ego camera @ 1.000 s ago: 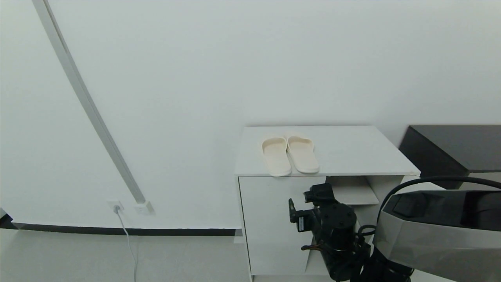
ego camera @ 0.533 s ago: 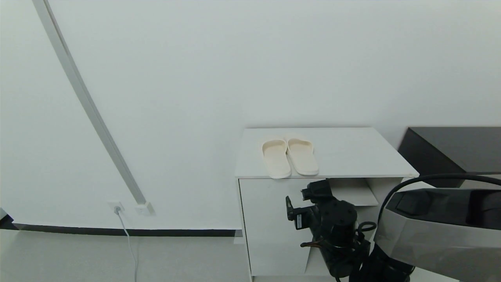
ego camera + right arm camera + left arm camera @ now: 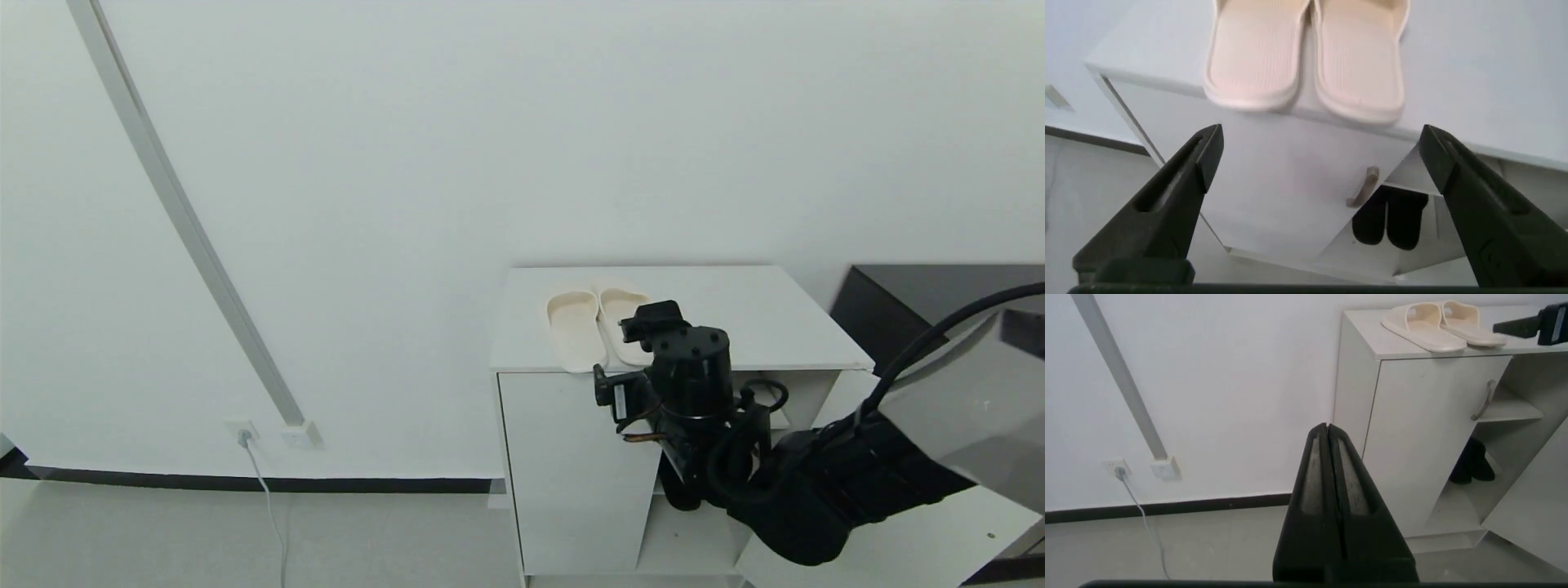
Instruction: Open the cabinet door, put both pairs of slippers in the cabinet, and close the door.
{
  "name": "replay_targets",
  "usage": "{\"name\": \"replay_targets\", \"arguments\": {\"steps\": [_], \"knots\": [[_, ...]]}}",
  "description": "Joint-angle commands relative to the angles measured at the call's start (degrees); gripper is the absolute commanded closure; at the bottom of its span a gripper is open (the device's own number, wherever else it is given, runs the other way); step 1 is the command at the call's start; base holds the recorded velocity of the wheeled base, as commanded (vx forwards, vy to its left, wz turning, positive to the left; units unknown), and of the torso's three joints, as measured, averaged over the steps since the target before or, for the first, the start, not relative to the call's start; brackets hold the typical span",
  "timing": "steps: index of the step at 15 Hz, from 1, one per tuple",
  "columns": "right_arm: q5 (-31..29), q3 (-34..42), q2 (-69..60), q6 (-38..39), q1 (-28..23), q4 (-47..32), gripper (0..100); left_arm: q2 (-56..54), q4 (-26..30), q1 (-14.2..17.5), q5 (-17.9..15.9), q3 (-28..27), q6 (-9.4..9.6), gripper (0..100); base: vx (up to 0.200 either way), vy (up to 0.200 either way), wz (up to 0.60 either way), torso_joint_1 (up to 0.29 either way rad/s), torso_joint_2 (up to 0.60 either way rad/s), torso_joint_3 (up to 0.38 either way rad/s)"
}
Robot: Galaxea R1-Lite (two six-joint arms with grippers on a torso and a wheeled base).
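Note:
A pair of cream slippers (image 3: 576,328) (image 3: 1306,49) (image 3: 1444,322) lies side by side on top of the white cabinet (image 3: 735,314), near its front edge. My right gripper (image 3: 642,325) (image 3: 1319,151) hovers open just in front of and above their heels, and in the head view it hides part of the right slipper. A dark pair of slippers (image 3: 1388,220) (image 3: 1473,461) stands inside the cabinet's open right half, low down. The left door (image 3: 571,465) with its handle (image 3: 1364,186) is shut. My left gripper (image 3: 1327,429) is shut on nothing, well left of the cabinet.
The cabinet's right door (image 3: 890,539) hangs swung out at the lower right. A black piece of furniture (image 3: 939,306) stands to the cabinet's right. A wall socket with a cable (image 3: 242,433) and a slanted grey conduit (image 3: 163,188) are on the wall to the left.
My right arm has risen from in front of the open compartment to the level of the cabinet top, right at the cream slippers. The slippers have not moved.

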State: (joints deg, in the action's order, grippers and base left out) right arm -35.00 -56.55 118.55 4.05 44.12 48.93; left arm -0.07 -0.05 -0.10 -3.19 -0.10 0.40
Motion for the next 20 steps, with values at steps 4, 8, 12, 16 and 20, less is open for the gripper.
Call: {"name": "replay_targets", "arguments": {"steps": [4,8,12,16,20], "knots": [[0.1,-9.2,-6.4,9.0,1.8,-17.7,0,0.1,0.0,0.0,-0.1,0.0,-0.05,100,0.0,0.0,0.0,0.0,0.0,0.0],[0.4,-8.4,-5.8,9.2,1.8,-17.6,0,0.1,0.0,0.0,-0.1,0.0,0.04,100,0.2,0.0,0.0,-0.006,0.0,0.001],[2.7,-6.6,-5.3,9.3,1.8,-17.0,0,0.1,0.0,0.0,-0.1,0.0,-0.05,100,0.2,0.0,0.0,0.008,0.0,0.004],[4.8,-5.1,-2.3,9.2,1.8,-13.8,0,0.1,0.0,0.0,-0.1,0.0,-0.05,100,0.2,0.0,0.0,0.005,0.0,0.005],[7.5,-5.1,1.9,8.6,0.9,-9.8,0,0.1,0.0,0.0,-0.1,0.0,-0.14,100,0.0,0.0,0.0,0.0,0.0,0.0]]}}
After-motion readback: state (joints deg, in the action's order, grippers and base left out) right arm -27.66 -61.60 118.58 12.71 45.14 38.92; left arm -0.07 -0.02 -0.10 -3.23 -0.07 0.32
